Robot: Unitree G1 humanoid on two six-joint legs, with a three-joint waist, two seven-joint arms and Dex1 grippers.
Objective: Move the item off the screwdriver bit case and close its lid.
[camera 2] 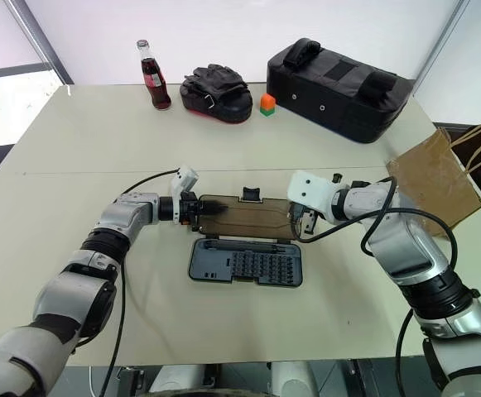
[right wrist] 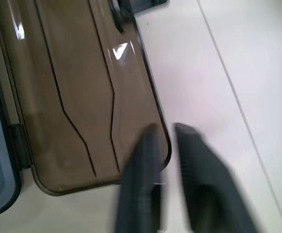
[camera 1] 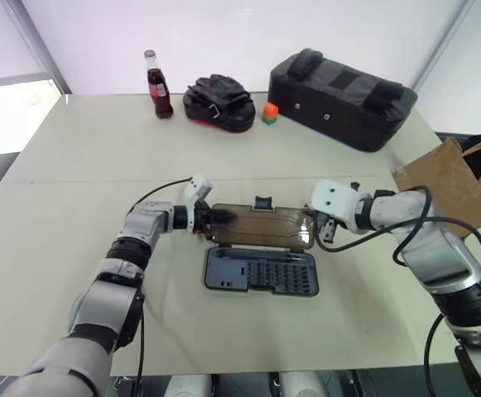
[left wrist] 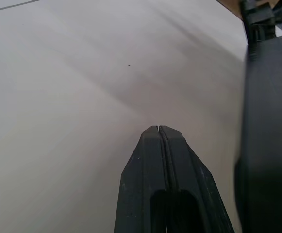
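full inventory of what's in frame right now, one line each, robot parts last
table: 1, beige, under everything
bit case: 1, dark grey, centre, open
lid: 1, smoky brown, tilted up beyond the tray
paper bag: 1, brown, right table edge
cola bottle: 1, dark with red label, far left
gloves: 1 pile, black, beside the bottle
block: 1, orange on green, far centre
padded bag: 1, black, far right
left hand: shut, at the lid's left end
right hand: slightly open, at the lid's right corner
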